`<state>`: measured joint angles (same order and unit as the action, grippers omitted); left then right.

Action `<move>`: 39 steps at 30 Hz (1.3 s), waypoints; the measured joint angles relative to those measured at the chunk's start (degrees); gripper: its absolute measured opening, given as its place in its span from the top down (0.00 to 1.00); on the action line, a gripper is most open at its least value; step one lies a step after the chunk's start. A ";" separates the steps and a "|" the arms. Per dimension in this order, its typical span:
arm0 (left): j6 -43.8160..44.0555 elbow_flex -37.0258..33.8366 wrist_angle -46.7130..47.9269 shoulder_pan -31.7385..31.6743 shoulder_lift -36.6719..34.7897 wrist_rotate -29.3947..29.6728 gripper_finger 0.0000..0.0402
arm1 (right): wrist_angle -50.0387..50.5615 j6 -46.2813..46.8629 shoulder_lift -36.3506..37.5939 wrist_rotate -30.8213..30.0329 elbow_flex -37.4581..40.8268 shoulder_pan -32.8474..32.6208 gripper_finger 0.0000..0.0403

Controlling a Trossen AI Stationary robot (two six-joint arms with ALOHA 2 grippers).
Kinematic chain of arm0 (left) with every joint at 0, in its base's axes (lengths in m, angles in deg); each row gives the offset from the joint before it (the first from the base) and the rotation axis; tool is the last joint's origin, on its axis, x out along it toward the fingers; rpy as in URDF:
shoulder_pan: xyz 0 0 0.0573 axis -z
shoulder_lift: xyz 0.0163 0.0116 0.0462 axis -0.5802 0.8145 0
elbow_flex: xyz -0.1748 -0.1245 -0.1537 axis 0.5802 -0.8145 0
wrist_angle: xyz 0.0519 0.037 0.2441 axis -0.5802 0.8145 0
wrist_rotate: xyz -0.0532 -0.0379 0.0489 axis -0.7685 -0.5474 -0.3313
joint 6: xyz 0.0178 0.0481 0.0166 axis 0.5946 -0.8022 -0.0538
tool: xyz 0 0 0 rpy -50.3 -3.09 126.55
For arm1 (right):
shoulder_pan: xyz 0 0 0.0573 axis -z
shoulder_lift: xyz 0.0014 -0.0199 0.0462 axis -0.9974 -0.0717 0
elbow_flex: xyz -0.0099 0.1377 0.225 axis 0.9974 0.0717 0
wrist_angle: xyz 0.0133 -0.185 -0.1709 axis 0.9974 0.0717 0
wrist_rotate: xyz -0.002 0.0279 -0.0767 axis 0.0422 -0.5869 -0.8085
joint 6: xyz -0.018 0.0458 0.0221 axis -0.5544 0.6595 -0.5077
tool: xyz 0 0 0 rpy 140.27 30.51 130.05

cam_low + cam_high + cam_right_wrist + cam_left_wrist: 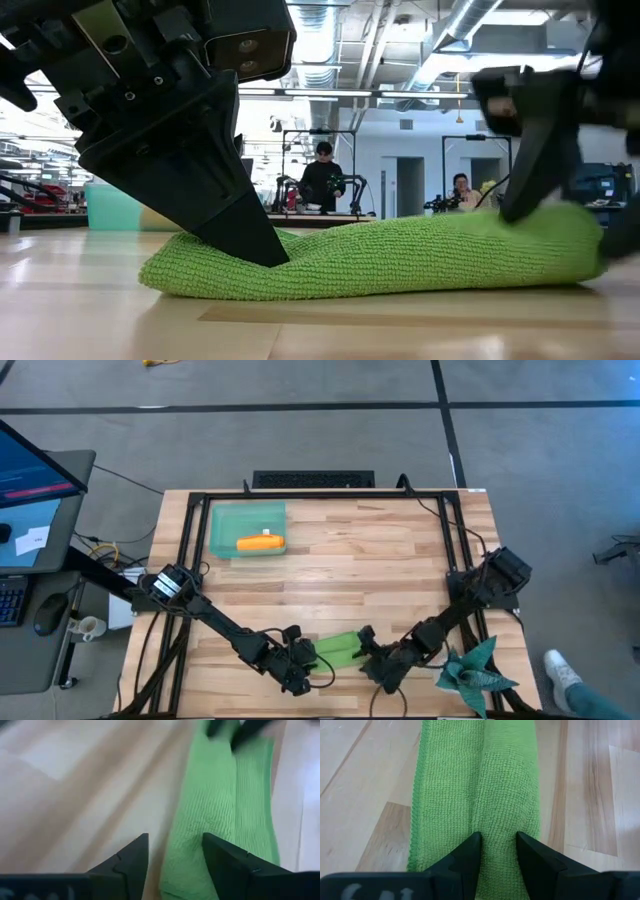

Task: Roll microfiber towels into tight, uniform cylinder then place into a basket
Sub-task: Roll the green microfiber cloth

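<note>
High view: green towel (338, 649) lies as a short folded strip at the near edge of the tabletop (380, 550), between the two arms — each one works an end so the fold stays even. Left gripper (303, 663) is on the strip's left end, right gripper (372, 652) at its right end. Orange towel (261, 543) already sits rolled in the basket (222, 528), far-left on the tabletop, well apart from the work. Spiky teal star object (478, 672) is parked at the near-right corner, out of the way.

Low view: green towel (400, 257) is a low, lumpy strip, flatter at the left end where the left gripper's finger presses down into it — looks like pinning that end so it can't unfold. Right finger touches the top of the strip at the other end. People (322, 178) in the room behind, not involved.

Left wrist view: left gripper (497, 851) is partly closed, fingers (465, 857) pinching a raised fold of the green towel (450, 795) between them — a hold on the cloth.

Right wrist view: right gripper (175, 855) has its fingers (131, 860) spread apart and nothing clamped — one finger over bare wood, the other over the green towel (215, 805). I read that as letting go or resetting for a new bite.
</note>
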<state>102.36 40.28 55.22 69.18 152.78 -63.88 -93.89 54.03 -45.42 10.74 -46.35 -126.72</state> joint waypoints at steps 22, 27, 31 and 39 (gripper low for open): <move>-2.27 -0.11 -1.64 -0.02 0.00 0.50 0.65 | 3.33 19.30 -4.24 1.18 -0.35 4.11 0.64; -2.24 -0.04 -2.02 0.02 0.04 0.23 0.53 | 3.33 20.16 -4.24 0.99 -0.24 4.14 0.74; -2.27 -0.04 -1.99 0.00 0.04 0.42 0.44 | 3.33 22.89 -4.22 0.97 -0.20 4.23 0.80; -6.34 -0.07 -2.16 0.00 0.04 0.50 0.38 | 3.33 27.31 -4.11 1.77 -0.20 4.23 0.88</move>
<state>96.02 40.22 53.06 69.18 152.82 -63.38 -90.56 81.35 -49.53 12.51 -46.54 -122.49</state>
